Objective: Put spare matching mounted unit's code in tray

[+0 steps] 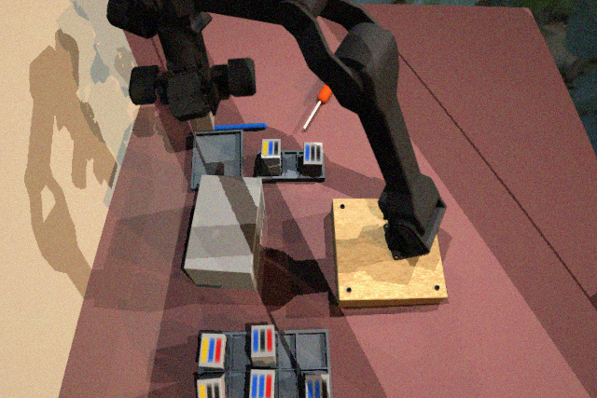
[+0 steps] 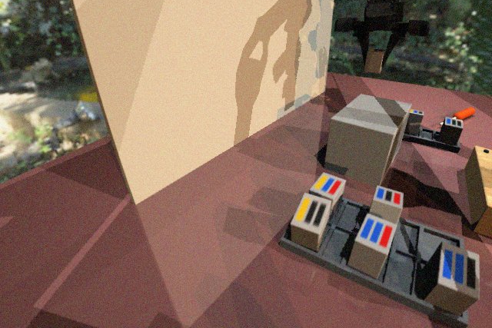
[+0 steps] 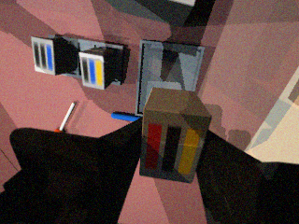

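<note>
My gripper (image 1: pixel 201 116) (image 2: pixel 375 52) (image 3: pixel 169 124) is shut on a tan spare block (image 1: pixel 206 122) (image 2: pixel 373 61) (image 3: pixel 172 135) whose face shows red, black and yellow bars. It holds the block in the air just beyond the far edge of the grey tray (image 1: pixel 226 147) (image 3: pixel 187 65). The tray lies right behind the mounted unit, a large grey box (image 1: pixel 224 229) (image 2: pixel 364 137). The unit's back face with the code is hidden in these views.
A dark rack (image 1: pixel 308 349) (image 2: pixel 401 256) at the table's near edge holds several striped spares. A small holder (image 1: pixel 289 162) right of the tray carries two more blocks. A blue pen (image 1: pixel 239 127) (image 3: pixel 125 116) and an orange screwdriver (image 1: pixel 318 104) (image 2: pixel 463 112) lie behind. A tan wall (image 2: pixel 198 58) stands left; the wooden arm base (image 1: pixel 366 268) is at the right.
</note>
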Robot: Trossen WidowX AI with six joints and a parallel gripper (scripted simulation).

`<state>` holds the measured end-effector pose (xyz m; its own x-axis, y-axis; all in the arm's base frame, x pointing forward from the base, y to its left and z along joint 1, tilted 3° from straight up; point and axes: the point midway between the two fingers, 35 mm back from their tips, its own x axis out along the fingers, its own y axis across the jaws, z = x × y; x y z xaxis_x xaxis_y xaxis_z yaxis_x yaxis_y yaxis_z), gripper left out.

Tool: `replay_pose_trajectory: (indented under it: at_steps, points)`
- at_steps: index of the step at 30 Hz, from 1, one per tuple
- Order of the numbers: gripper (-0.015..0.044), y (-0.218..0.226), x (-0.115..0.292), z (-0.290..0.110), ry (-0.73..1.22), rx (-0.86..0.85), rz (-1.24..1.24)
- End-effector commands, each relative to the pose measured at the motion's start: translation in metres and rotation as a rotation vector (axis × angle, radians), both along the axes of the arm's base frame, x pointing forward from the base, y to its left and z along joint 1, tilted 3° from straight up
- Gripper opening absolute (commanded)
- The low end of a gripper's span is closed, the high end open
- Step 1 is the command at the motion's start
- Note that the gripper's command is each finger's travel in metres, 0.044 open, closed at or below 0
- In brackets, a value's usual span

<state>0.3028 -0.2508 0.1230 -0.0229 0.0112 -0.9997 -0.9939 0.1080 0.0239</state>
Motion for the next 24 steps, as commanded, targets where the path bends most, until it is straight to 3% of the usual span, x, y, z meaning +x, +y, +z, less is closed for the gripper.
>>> replay_pose_trajectory:
  at_steps: [1,24]
  points:
    - [0.0000,-0.001,0.000,-0.003,0.000,-0.004,0.003]
    - [0.0000,-0.002,0.002,-0.021,0.000,-0.004,0.003]
